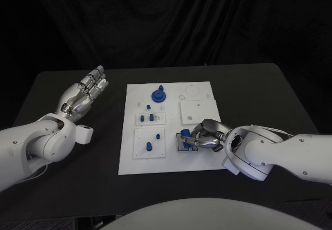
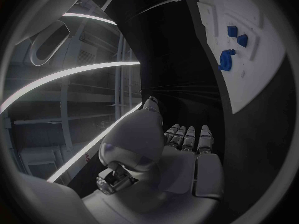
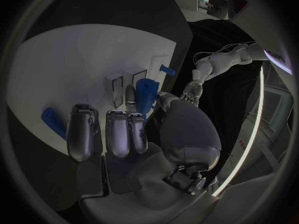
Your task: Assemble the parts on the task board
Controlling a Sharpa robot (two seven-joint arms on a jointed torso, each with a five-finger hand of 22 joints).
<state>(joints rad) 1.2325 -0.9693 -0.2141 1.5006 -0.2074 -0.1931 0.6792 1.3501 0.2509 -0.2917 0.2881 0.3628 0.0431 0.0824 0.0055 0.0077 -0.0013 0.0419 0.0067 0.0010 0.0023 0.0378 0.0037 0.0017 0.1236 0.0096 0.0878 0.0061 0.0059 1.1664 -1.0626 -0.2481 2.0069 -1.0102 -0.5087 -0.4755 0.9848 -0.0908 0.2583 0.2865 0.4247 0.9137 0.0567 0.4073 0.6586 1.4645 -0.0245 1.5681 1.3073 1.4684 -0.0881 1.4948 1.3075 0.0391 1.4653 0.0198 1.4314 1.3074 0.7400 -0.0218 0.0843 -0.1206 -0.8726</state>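
The white task board [image 1: 169, 160] lies mid-table. My right hand [image 1: 205, 139] hovers low over its near right part and pinches a blue part [image 1: 185, 132] between thumb and a finger, right at a small slotted fixture [image 1: 183, 146]. The right wrist view shows that blue part [image 3: 145, 95] upright between the thumb and a fingertip of the right hand [image 3: 134, 134], beside the slotted fixture [image 3: 118, 87]. My left hand [image 1: 86, 91] is raised beside the board's left edge, fingers close side by side, holding nothing; the left hand [image 2: 177, 157] appears flat with the board [image 2: 249, 79] off to one side.
A round blue piece [image 1: 159, 95] stands at the board's far end. Small blue pieces [image 1: 146, 117] stand in a narrow plate mid-board, and others [image 1: 148, 146] in the plate nearer me. A bare white plate [image 1: 197, 112] lies on the right. Black table [image 1: 277, 100] surrounds the board.
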